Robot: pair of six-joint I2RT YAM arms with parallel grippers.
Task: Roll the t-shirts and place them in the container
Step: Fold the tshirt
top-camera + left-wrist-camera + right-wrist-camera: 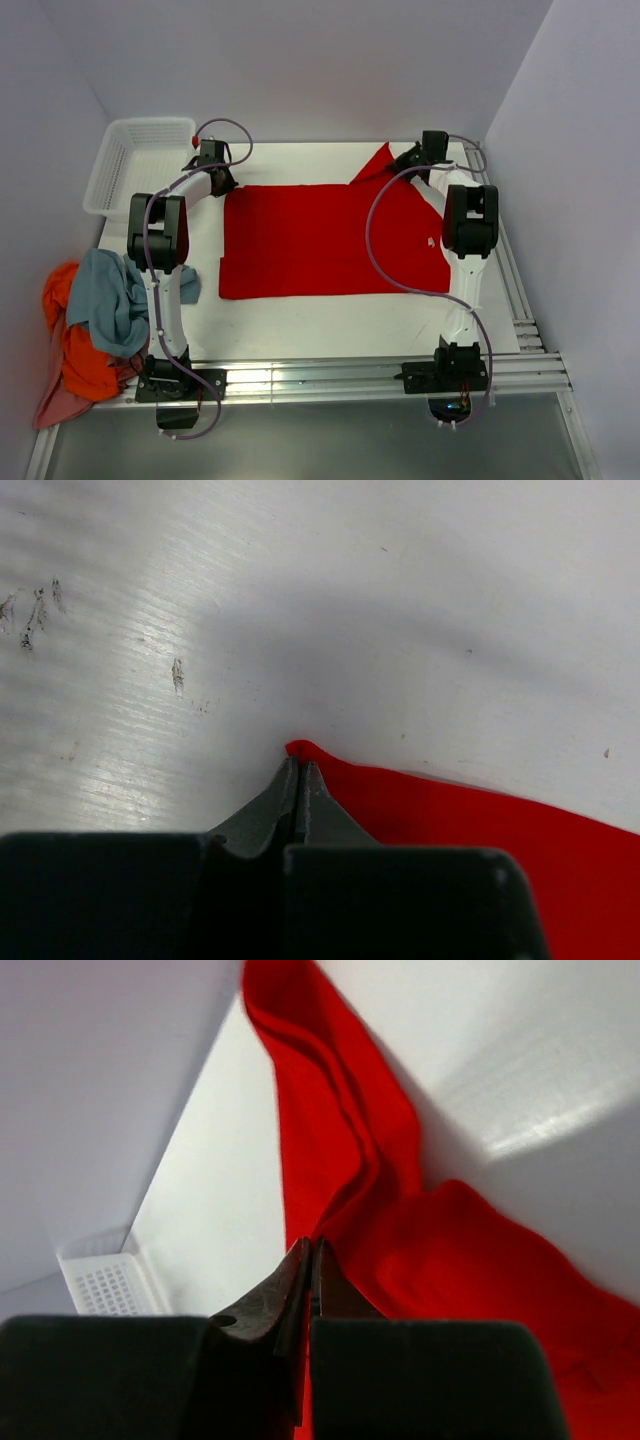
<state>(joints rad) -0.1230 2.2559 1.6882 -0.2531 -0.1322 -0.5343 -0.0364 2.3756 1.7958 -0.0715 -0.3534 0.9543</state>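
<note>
red shirt (320, 240) flat on table (330, 335), left gripper (300, 768) pinching its corner, right gripper (310, 1250) clamped on raised cloth at far edge

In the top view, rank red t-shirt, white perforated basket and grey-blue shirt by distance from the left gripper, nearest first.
1. Bright red cloth t-shirt: corner pinched in the left gripper.
2. White perforated plastic basket: just to its left.
3. Grey-blue cloth shirt: near-left corner.
</note>
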